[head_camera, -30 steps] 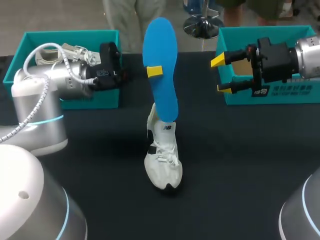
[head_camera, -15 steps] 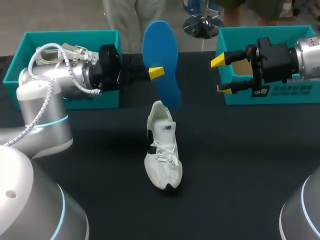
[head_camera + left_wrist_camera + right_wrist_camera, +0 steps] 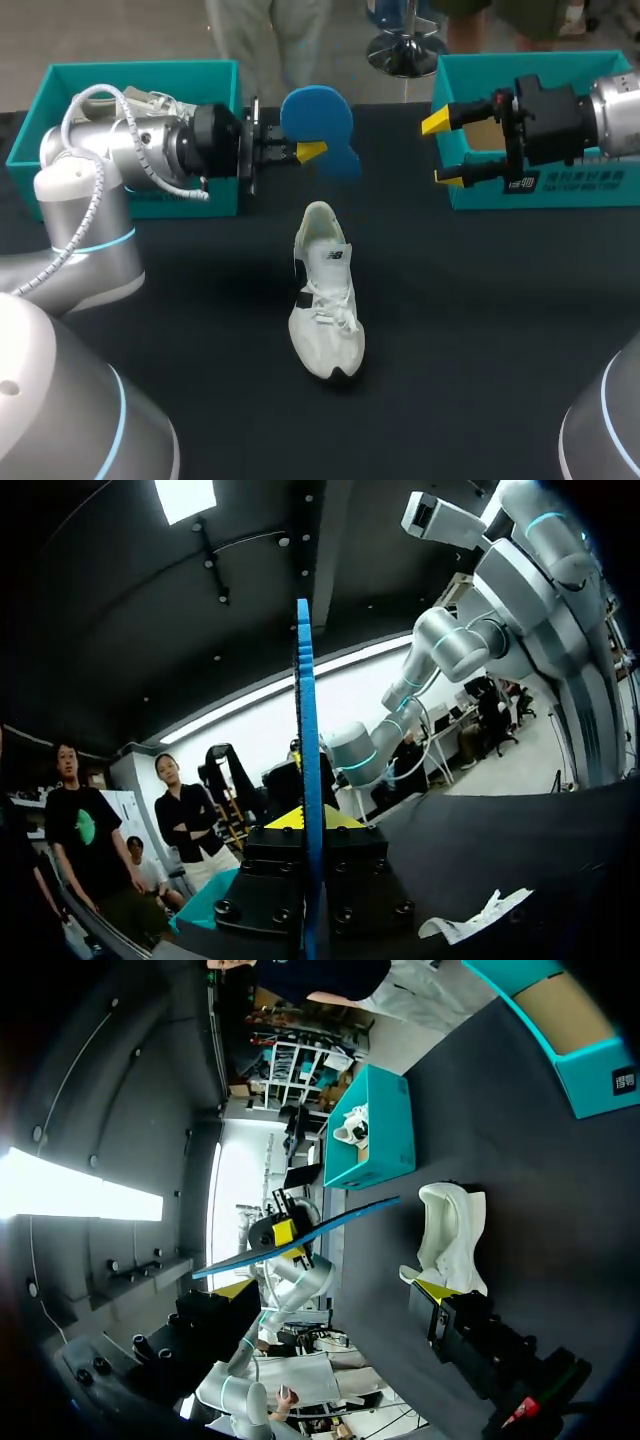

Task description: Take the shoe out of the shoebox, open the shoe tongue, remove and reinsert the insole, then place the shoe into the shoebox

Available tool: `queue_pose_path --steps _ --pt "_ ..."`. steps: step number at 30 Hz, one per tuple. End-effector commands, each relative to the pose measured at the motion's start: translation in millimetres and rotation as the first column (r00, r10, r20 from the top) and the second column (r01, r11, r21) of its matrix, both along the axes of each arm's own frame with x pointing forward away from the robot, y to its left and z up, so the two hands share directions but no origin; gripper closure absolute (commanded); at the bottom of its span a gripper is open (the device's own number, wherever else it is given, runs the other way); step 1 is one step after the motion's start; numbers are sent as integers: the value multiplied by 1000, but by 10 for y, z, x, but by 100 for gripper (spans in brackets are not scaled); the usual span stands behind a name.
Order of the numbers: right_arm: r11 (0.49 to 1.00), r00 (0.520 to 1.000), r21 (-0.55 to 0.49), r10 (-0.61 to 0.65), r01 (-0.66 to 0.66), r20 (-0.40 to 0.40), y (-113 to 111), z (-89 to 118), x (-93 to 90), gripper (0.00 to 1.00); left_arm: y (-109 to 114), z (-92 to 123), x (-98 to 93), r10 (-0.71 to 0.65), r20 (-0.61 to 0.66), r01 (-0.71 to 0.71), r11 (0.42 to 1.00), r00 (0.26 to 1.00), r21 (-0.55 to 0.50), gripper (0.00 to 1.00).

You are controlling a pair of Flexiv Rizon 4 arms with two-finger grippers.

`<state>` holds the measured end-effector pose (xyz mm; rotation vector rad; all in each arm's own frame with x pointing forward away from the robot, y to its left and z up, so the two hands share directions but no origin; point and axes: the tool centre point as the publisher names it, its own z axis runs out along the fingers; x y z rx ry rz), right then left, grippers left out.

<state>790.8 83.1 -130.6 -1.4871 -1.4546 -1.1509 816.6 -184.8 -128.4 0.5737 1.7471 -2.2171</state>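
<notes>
Shoe (image 3: 325,295) stands mid-table (image 3: 480,320), toe toward me, collar facing away. The blue insole (image 3: 315,125) hangs clear of it beyond the heel, pinched on both flat faces by the closed left gripper (image 3: 308,151). Next, I judge, is reinsertion: line the insole up with the shoe's long axis and slant its lower end into the collar. The shoe is unpinned and may skid, while the right gripper (image 3: 442,150) hovers wide open, empty. Surroundings: left shoebox (image 3: 140,72) with a second shoe (image 3: 355,1125), right shoebox (image 3: 520,60); nothing lies between insole and shoe.
</notes>
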Motion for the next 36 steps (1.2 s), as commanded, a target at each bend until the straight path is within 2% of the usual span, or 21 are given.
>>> queue_pose_path --steps 1,2,4,5,6,8,9,10,15,19,24,25,27,29,34,36 --pt "1000 1000 -2 0 0 -2 20 -5 14 0 1 -16 11 32 241 -25 999 970 -34 100" --pt "1000 1000 -2 0 0 -2 20 -5 14 0 -1 -17 12 48 269 -36 998 962 -51 100" --pt "1000 1000 -2 0 0 -2 20 -5 14 0 -8 -30 -16 106 491 -88 994 864 -60 100" --pt "1000 1000 -2 0 0 -2 20 -5 14 0 -9 -27 -30 114 506 -86 993 855 -79 100" --pt "1000 1000 -2 0 0 -2 20 -5 14 0 -16 -38 -48 137 628 -121 990 766 -68 100" --pt "1000 1000 -2 0 0 -2 20 -5 14 0 -26 -62 -83 162 716 -136 986 679 -94 100" --pt "1000 1000 -2 0 0 -2 20 -5 14 0 -29 -75 -99 169 786 -161 983 595 -90 100" --pt "1000 1000 -2 0 0 -2 20 -5 14 0 -38 -97 -110 175 830 -170 981 530 -98 100" --pt "1000 1000 -2 0 0 -2 20 -5 14 0 -58 -156 -138 187 908 -203 972 375 -116 100" --pt "1000 1000 -2 0 0 -2 20 -5 14 0 -64 -171 -142 192 938 -207 969 289 -134 100" --pt "1000 1000 -2 0 0 -2 20 -5 14 0 -63 -165 -120 194 949 -201 969 248 -146 100" --pt "1000 1000 -2 0 0 -2 20 -5 14 0 -61 -160 -113 187 959 -196 970 213 -145 100" --pt "1000 1000 -2 0 0 -2 20 -5 14 0 -62 -157 -92 193 956 -192 970 221 -151 100" --pt "1000 1000 -2 0 0 -2 20 -5 14 0 -62 -158 -67 185 968 -192 970 170 -152 100" --pt "1000 1000 -2 0 0 -2 20 -5 14 0 -51 -113 -16 181 970 -182 972 164 -150 100" --pt "1000 1000 -2 0 0 -2 20 -5 14 0 -37 -75 -2 175 967 -174 974 188 -142 100"
